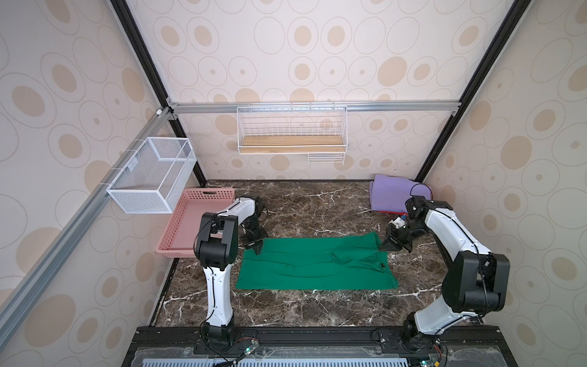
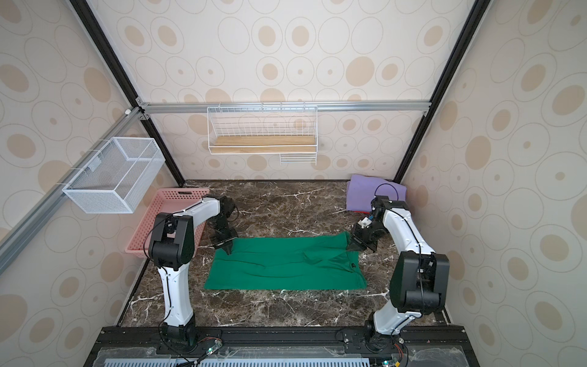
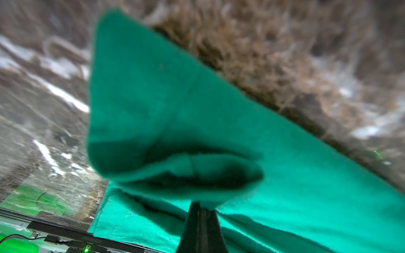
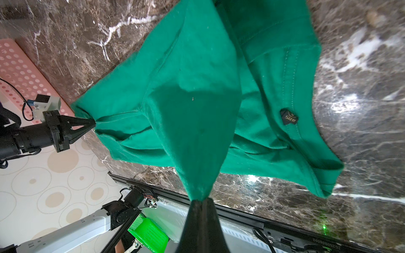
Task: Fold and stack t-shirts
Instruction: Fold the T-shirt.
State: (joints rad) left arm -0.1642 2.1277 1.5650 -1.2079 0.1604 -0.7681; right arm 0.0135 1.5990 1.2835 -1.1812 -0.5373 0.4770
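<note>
Pink basket stands just outside the left gripper, its solid floor showing. Green t-shirt lies on the counter between the two grippers. Its long axis runs from one gripper to the other, with the collar and size label at the right gripper end. Each gripper is clenched on a far-edge corner, cloth pulled up there. Beyond the right gripper, a folded lavender t-shirt rests on a red t-shirt, of which only a sliver shows.

"Size" | on black tag | tag sewn on green t-shirt | upside-down serial on black bar, characters unclear
</note>
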